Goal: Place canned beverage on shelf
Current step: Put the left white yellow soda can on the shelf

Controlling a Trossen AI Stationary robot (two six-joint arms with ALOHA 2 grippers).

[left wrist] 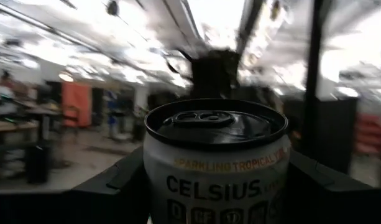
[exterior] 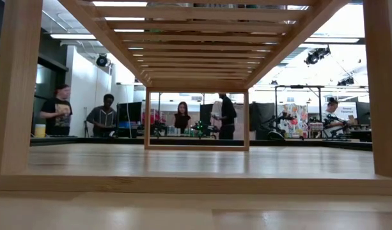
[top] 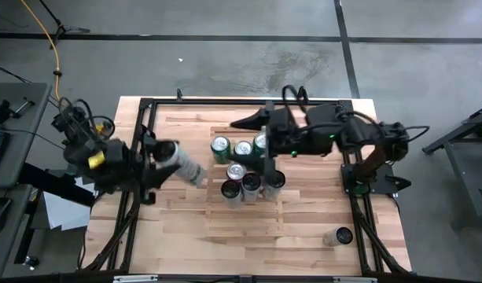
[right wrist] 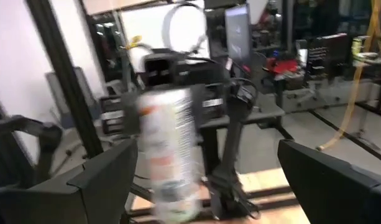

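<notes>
**Can in left claw, shelf drop pending**

While the white can (top: 183, 163) sits pinched in the left gripper (top: 171, 159), it hangs tilted left of the can cluster (top: 244, 167) on the slatted shelf (top: 200, 126). The left wrist view shows both fingers (left wrist: 119, 177) pressed on the can's sides, lid toward the camera.

My take for this step: stand the can upright before lowering, then set it down on bare slats left of the cluster and release only once the base is flat, not over a gap.

The right gripper (top: 266, 165) is spread wide and empty, directly over the cluster, so that side is crowded. Free room looks best on the left and near parts of the shelf. One spare can (top: 337, 236) lies near right on the tabletop (top: 382, 236), well apart. The frame posts (top: 142, 110) limit the left arm's swing.
</notes>
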